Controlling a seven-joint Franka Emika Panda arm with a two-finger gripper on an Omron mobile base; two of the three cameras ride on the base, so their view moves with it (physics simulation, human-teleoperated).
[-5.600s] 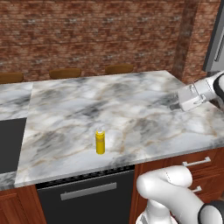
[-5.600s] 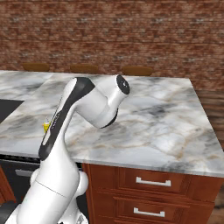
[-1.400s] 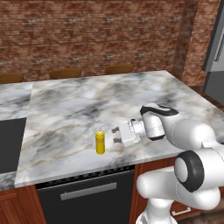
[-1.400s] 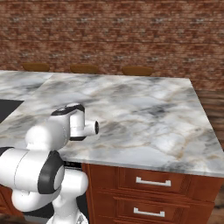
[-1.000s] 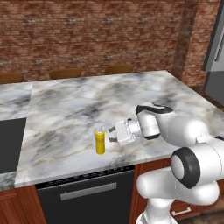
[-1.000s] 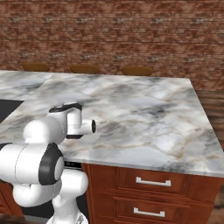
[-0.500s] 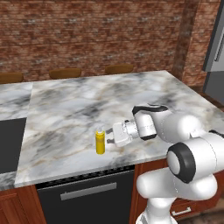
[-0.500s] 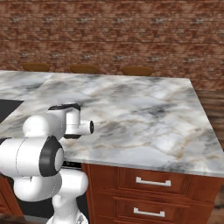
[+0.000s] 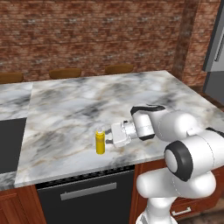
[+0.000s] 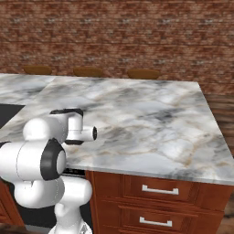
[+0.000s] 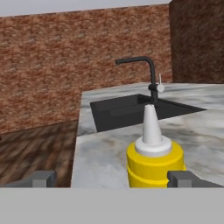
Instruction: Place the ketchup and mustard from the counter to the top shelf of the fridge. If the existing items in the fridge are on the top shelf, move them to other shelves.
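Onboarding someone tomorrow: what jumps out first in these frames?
The yellow mustard bottle standing upright near the front edge of the marble counter, with the open gripper level with it, right beside it. In the hand view the bottle sits between the fingertips, a black sink and faucet behind it.

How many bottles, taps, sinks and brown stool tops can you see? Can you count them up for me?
Yellow mustard bottle: 1
Black tap: 1
Black sink: 1
Brown stool tops: 3
Total: 6
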